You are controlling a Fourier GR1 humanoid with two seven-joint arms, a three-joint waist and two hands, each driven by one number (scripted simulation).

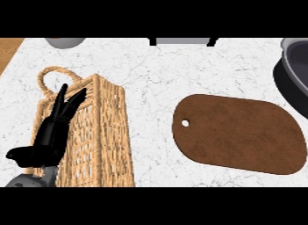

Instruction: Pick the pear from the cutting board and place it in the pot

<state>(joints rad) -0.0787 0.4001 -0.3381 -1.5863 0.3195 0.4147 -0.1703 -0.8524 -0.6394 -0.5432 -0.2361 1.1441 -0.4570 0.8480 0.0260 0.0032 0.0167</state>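
Pot (pixel 304 74) sits at the counter's (pixel 156 79) right edge, beside the brown cutting board (pixel 240 134). My left hand (pixel 55 125) rests open, fingers straight, over the wicker basket (pixel 98 136).

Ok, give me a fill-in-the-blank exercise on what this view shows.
1. The brown cutting board has a small ____ near its left end.
2. The left hand shows in front of a wicker ____ at the view's left.
3. The left hand's fingers are straight, so the hand is ____.
4. The dark pot sits at the view's ____ edge.

Missing words: hole; basket; open; right
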